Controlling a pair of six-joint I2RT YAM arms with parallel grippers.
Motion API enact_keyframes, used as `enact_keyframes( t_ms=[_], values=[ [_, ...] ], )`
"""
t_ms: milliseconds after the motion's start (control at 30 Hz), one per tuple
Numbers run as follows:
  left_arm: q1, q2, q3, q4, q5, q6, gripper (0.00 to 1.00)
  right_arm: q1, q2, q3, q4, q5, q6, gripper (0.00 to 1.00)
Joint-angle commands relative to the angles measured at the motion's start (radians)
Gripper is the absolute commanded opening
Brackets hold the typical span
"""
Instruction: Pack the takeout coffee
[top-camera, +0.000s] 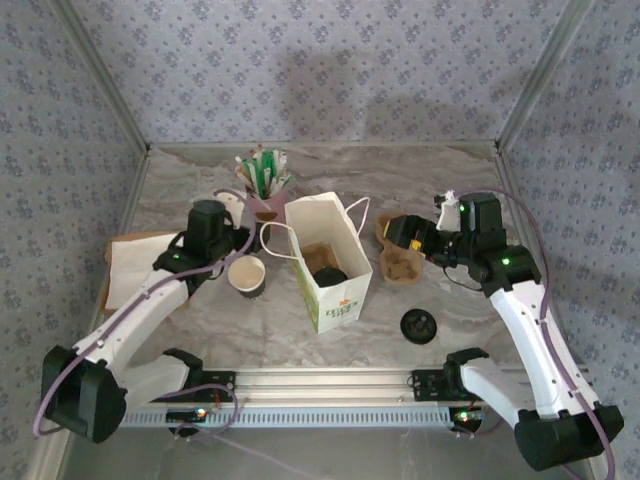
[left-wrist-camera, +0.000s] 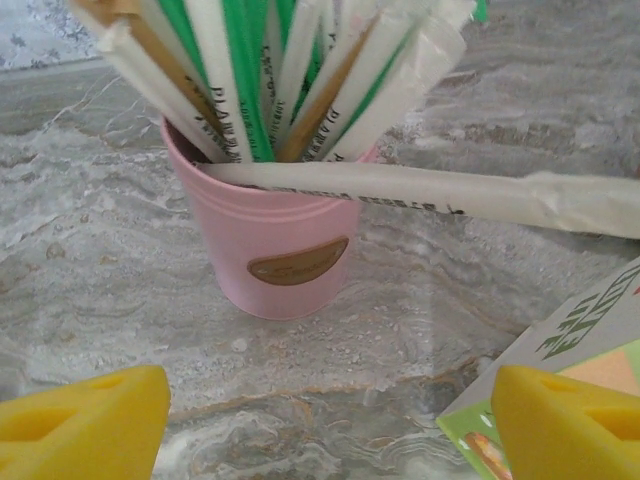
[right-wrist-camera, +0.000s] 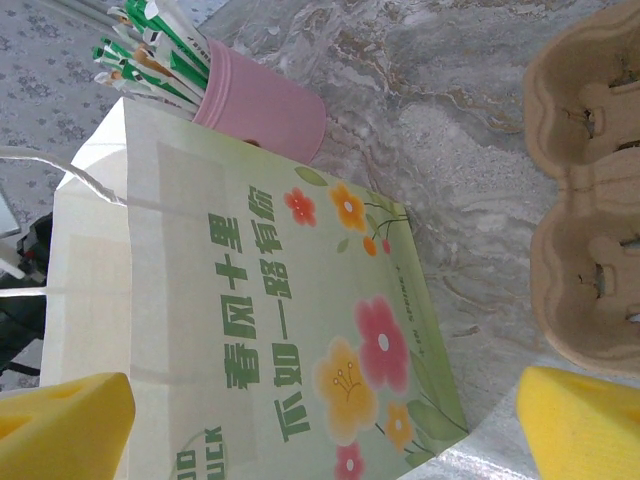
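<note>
A white paper bag (top-camera: 325, 262) with a flower print stands open mid-table. Inside it, a dark cup with a round black lid, the takeout coffee (top-camera: 328, 277), sits on brown card. To the bag's left, my left gripper (top-camera: 243, 232) hovers well above the marble. Its yellow fingers (left-wrist-camera: 85, 420) are open with nothing between them, facing a pink bucket of wrapped straws (left-wrist-camera: 275, 240). On the other side of the bag my right gripper (top-camera: 392, 232) is open too. In the right wrist view the printed bag wall (right-wrist-camera: 300, 330) lies ahead of its spread yellow fingers (right-wrist-camera: 575, 420).
An open paper cup without a lid (top-camera: 247, 275) stands beside the left arm. A loose black lid (top-camera: 419, 325) lies at the front right. A pulp cup carrier (top-camera: 400, 262) sits under the right gripper. Paper napkins (top-camera: 135, 262) lie at the far left. One wrapped straw (left-wrist-camera: 450, 195) sticks out sideways.
</note>
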Motion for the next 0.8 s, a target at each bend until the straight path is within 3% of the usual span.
enact_keyframes(
  t_ms=[0,133,500,767],
  values=[
    [-0.019,0.016,0.001,0.113,-0.067,0.102,0.84,0.005,0.000,-0.001,-0.002,-0.007,0.006,1.00],
    [-0.019,0.040,0.003,0.156,-0.068,0.120,0.79,0.003,0.014,-0.003,0.008,-0.008,0.005,1.00],
    [-0.019,0.157,0.085,0.163,-0.045,0.143,0.54,0.004,0.019,-0.002,0.012,-0.005,0.005,1.00],
    [-0.019,0.190,0.124,0.177,-0.048,0.150,0.48,0.004,0.017,-0.001,0.007,-0.007,0.005,1.00]
  ],
)
